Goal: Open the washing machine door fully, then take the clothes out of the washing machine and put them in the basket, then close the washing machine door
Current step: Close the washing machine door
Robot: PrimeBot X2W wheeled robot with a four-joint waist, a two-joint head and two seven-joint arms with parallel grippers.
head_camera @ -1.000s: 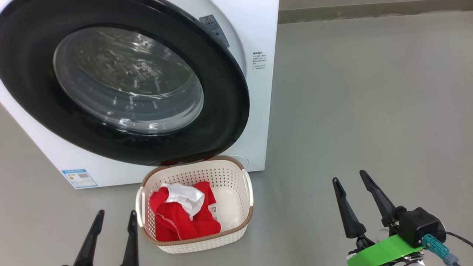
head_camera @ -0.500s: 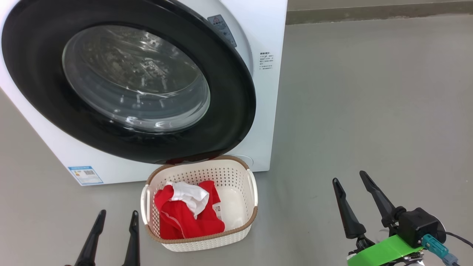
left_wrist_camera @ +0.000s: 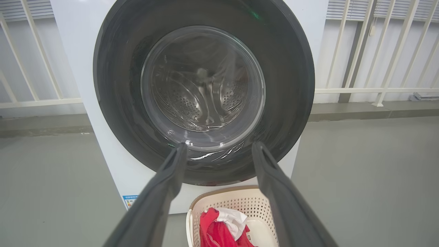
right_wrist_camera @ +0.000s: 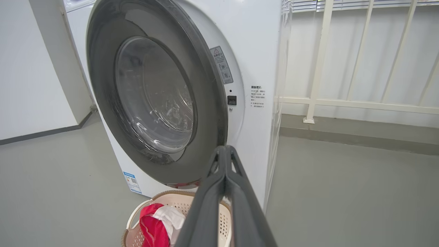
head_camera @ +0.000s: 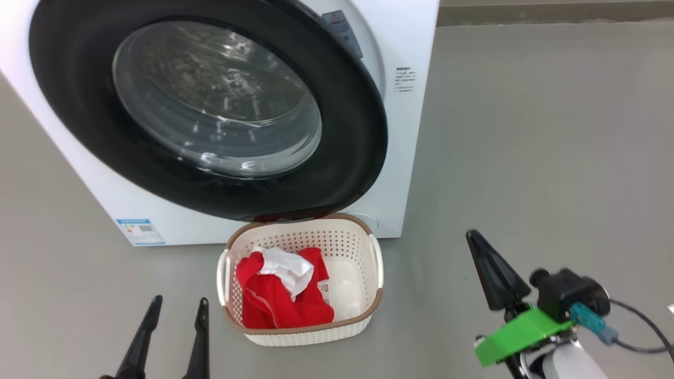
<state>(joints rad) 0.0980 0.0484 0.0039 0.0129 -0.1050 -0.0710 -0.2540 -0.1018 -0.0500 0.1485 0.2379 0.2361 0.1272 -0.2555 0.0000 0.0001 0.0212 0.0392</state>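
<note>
The washing machine (head_camera: 410,131) fills the upper left, and its door (head_camera: 347,158) has the right edge standing a little off the front; the gap shows in the right wrist view beside the door (right_wrist_camera: 212,85). The basket (head_camera: 305,327) sits on the floor just below the door, holding the red and white clothes (head_camera: 274,305). My left gripper (head_camera: 179,301) is open at the basket's left, pointing at the door (left_wrist_camera: 116,85) in the left wrist view, its own fingers spread (left_wrist_camera: 219,145). My right gripper (head_camera: 472,236) is shut on nothing, to the right of the basket (right_wrist_camera: 178,202), tips together (right_wrist_camera: 224,148).
Grey floor (head_camera: 526,158) stretches open to the machine's right. A white railing (right_wrist_camera: 319,61) on a low curb runs behind the machine. A white wall (right_wrist_camera: 27,68) stands to its left.
My right gripper has gone from open to shut, and its wrist has turned a little. The head camera has shifted, so the whole scene slid right. The left gripper stays open.
</note>
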